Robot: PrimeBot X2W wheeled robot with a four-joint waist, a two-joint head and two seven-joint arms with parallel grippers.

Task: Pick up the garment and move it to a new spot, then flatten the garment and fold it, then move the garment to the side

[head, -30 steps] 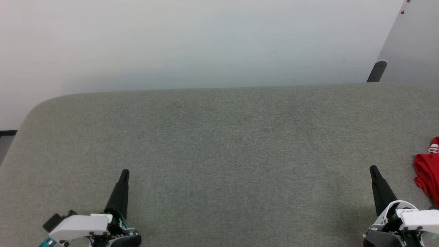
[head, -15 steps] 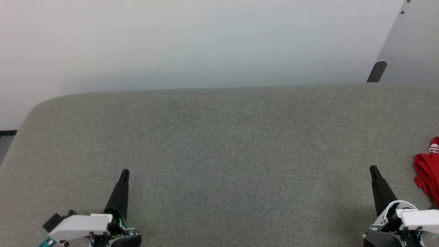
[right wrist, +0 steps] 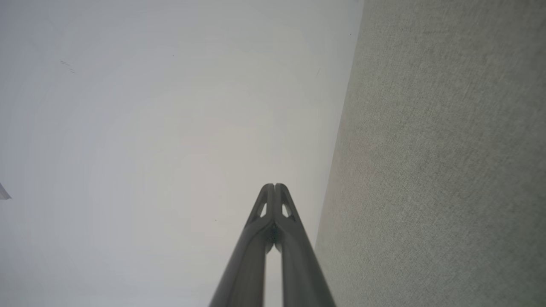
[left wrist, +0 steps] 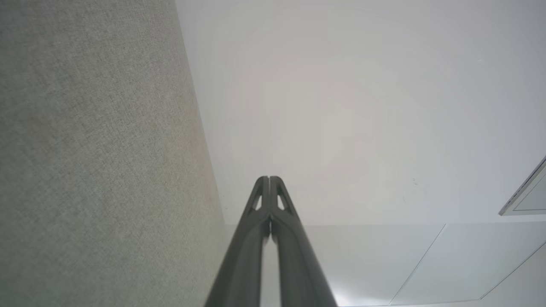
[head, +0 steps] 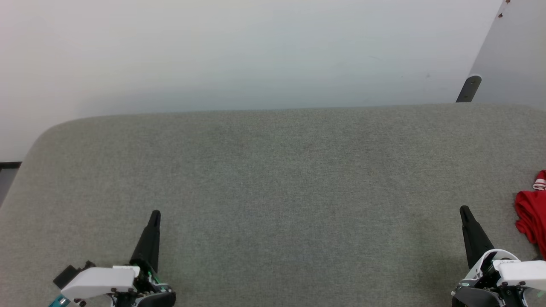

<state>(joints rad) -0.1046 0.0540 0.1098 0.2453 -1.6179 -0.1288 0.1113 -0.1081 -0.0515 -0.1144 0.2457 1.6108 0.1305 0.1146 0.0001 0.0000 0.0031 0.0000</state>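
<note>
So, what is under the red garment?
The garment lies bunched on the grey fabric surface. Whatever is beneath its folds is covered, and the picture's edge cuts it off.

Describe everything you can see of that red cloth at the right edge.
The garment is bright red soft cloth, bunched into folds rather than spread flat. Red-and-white striped trim shows at its top. It lies on the grey woven surface, cut off by the head view's right edge, so part is out of sight. The shut right gripper is apart from it, on its left.
</note>
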